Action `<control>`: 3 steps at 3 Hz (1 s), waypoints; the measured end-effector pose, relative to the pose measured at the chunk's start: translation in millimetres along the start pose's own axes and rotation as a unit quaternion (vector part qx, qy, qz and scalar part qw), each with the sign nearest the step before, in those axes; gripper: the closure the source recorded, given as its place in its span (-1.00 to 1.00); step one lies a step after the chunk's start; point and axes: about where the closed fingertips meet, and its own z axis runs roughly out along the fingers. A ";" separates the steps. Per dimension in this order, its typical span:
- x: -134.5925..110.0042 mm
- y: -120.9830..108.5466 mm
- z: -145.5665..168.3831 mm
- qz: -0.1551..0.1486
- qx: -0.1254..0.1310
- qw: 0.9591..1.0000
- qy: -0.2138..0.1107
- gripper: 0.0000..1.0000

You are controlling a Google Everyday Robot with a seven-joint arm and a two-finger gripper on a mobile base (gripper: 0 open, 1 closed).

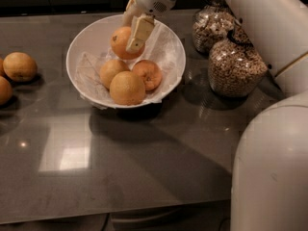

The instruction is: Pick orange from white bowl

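Observation:
The white bowl (166, 35), lined with crinkled white paper, stands on the dark table at the back. My gripper (129, 28) is over the bowl's far side, shut on the deep orange fruit (120, 41), with one pale finger (141, 32) across its front. The orange is lifted a little above the other fruit. A rounder orange with a dimple (147, 74) and two paler yellow-orange fruits (127, 87) lie in the bowl below it.
Two glass jars of cereal (235, 67) stand right of the bowl. Loose pale oranges (19, 66) lie on the table at the left edge. My white arm and base (269, 167) fill the right side.

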 end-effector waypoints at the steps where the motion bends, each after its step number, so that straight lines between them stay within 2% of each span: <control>1: -1.8 -2.8 -11.4 0.001 0.011 1.000 0.000 1.00; 3: -6.9 -2.8 -28.3 0.002 0.024 1.000 0.000 1.00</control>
